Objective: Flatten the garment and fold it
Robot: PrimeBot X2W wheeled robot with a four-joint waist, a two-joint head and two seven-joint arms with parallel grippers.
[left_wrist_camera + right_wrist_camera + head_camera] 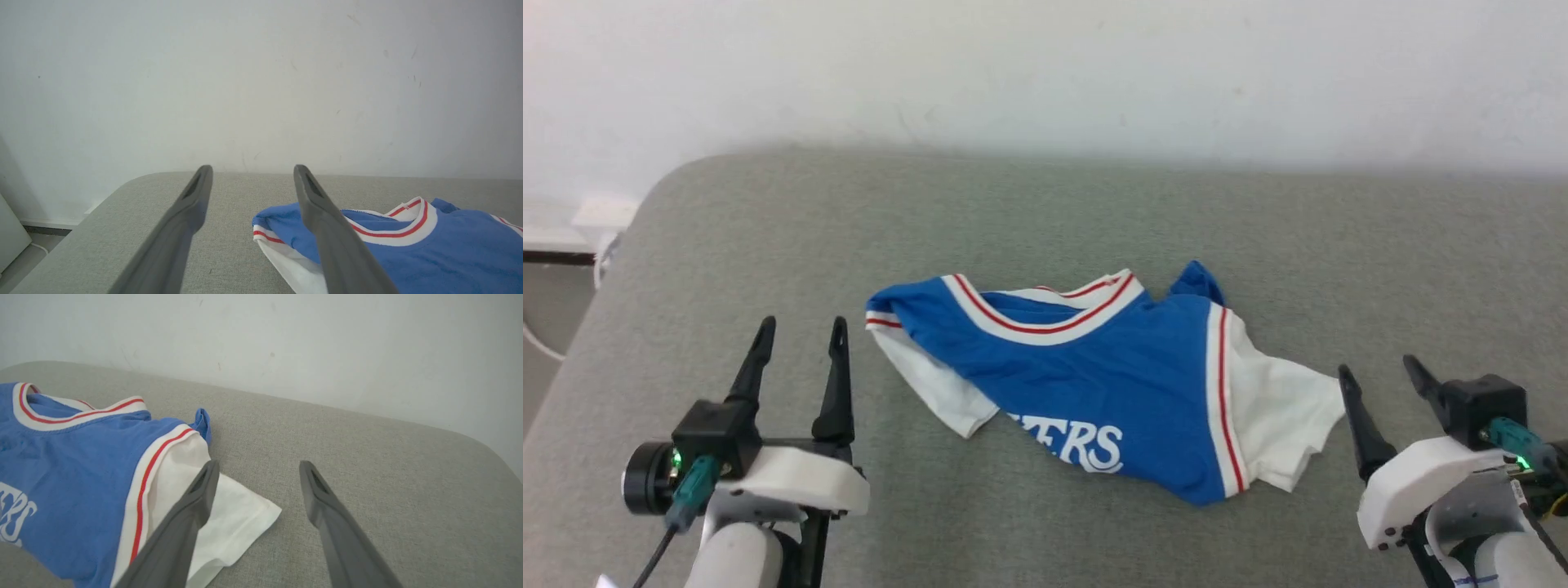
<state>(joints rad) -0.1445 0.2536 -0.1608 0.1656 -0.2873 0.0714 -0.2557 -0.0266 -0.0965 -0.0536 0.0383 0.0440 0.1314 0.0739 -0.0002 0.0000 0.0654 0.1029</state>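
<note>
Jaws wide, empty: L gripper [802, 322], R gripper [1374, 365]; garment [1111, 367] between.

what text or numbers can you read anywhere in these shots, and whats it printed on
"ERS": white lettering on the blue front of the garment, read in the head view; the same letters show at the left edge of the right wrist view.
The letters before "ERS" run under a fold of the cloth and cannot be read.
No other readable text, number or sign.

Grey fabric surface [1045, 204], rounded corner, against white wall [1045, 73]; bit of floor [547, 302] beyond left edge.
</note>
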